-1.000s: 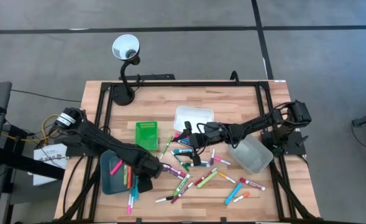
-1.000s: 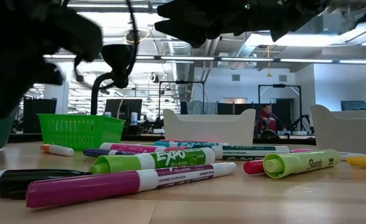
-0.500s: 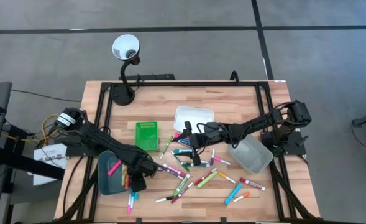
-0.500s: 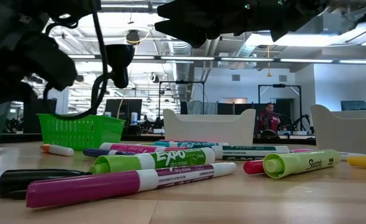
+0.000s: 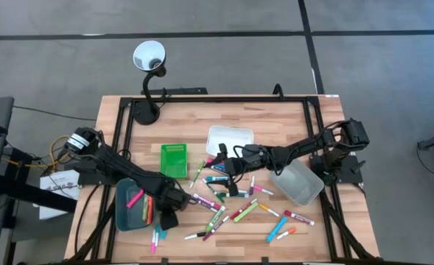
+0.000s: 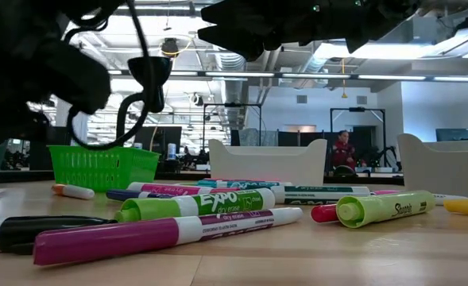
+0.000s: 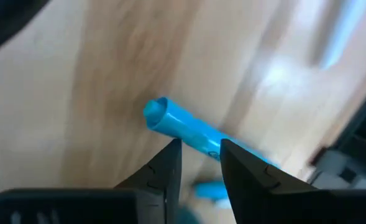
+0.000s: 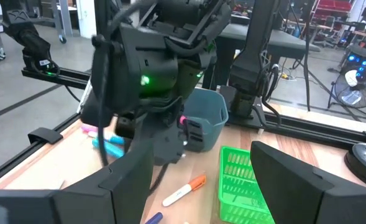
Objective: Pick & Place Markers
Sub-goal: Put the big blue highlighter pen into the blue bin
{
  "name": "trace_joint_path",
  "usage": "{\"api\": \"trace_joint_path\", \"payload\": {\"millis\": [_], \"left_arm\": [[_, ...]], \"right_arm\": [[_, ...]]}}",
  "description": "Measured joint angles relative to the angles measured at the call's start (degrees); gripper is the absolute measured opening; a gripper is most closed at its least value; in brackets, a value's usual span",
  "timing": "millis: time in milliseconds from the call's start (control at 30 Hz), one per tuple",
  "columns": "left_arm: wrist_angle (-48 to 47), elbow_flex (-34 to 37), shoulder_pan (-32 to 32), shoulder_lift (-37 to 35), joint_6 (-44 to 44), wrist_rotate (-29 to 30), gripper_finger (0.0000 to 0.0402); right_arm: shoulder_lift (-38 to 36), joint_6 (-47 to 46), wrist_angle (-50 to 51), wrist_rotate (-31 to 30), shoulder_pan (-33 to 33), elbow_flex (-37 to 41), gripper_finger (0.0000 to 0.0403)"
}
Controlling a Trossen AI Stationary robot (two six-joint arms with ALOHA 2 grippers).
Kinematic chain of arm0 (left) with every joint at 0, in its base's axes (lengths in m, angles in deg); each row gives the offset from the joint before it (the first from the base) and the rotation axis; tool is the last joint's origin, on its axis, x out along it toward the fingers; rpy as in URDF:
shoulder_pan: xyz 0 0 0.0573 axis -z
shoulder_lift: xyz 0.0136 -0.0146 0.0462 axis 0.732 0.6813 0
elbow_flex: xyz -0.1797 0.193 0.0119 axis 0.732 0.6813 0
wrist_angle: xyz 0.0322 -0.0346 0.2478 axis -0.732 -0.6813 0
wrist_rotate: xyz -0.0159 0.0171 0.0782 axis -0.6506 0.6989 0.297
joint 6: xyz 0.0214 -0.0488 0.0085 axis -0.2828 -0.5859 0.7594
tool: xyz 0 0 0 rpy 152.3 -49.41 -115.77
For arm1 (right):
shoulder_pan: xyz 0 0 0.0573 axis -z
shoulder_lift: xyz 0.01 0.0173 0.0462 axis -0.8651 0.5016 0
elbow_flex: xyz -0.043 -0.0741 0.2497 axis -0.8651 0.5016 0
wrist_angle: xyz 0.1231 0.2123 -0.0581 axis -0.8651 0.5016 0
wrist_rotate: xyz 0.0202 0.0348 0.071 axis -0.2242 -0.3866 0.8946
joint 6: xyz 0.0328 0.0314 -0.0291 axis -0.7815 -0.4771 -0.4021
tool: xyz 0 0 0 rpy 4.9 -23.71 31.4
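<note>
Blue marker (image 7: 189, 127) partly behind fingers (image 7: 164, 171)

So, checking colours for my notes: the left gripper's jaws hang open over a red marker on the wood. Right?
Not quite: the marker is blue, not red, as the left wrist view shows. The left gripper does hang over it on the wood, jaws open.

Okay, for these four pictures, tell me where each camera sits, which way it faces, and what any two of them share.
High view: above, facing straight down on the table; both arms show.
Low view: at tabletop height, facing level across the markers into the room; dark arm parts hang above.
Left wrist view: on the left arm, facing down at a blue marker between its own fingers.
Right wrist view: on the right arm, facing the left arm; its open fingers frame the picture.
Shared: the green tray shows in the high and right wrist views.
</note>
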Motion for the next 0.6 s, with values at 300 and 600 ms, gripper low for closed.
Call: {"api": "trace_joint_path", "payload": {"millis": [300, 600], "left_arm": [[6.15, -0.02, 0.58, -0.02, -8.74, 0.90, 0.0106], [12.93, -0.04, 5.44, 0.80, -13.39, 12.99, 0.0106]], "right_arm": [[0.00, 0.00, 0.02, 0.00, 0.00, 0.00, 0.0260], [0.00, 0.02, 1.78, 0.00, 0.00, 0.00, 0.0260]]}}
